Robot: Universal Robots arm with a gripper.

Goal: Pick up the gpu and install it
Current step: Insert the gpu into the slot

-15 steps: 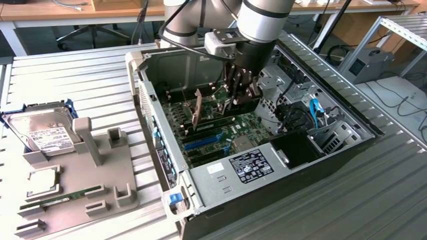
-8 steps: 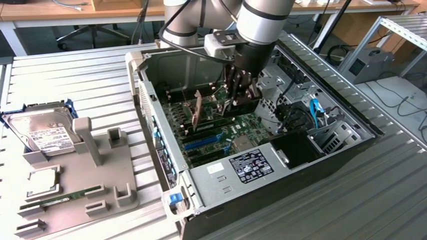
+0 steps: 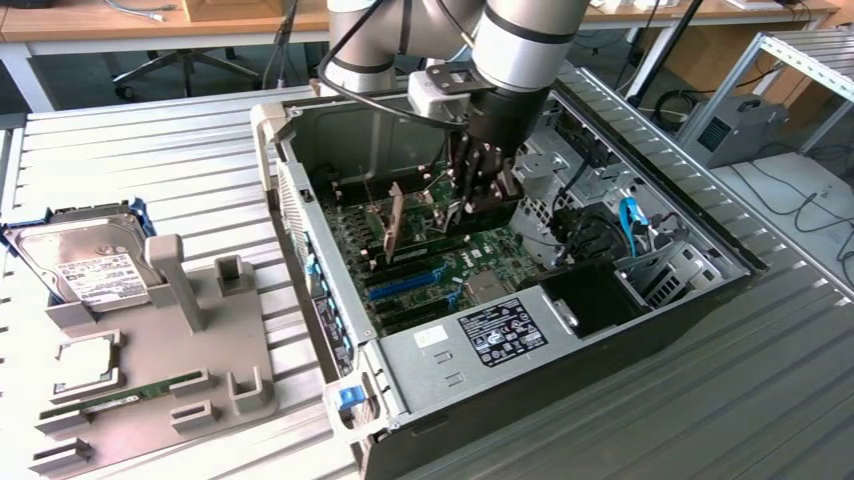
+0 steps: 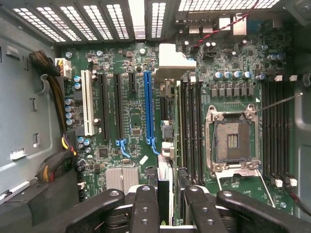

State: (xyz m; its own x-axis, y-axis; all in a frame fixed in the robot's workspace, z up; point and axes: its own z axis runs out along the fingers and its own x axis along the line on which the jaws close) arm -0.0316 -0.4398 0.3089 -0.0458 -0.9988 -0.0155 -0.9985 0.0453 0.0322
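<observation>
here, in the exterior view, the gripper [image 3: 470, 205] hangs inside the open computer case [image 3: 694, 300], clamped on the gpu [image 3: 395, 232], which stands on edge above the motherboard [image 3: 467, 255]. in the wrist view the fingers [image 4: 146, 208] pinch the card [image 4: 167, 155] edge-on, just beside the blue slot [image 4: 148, 109].
</observation>
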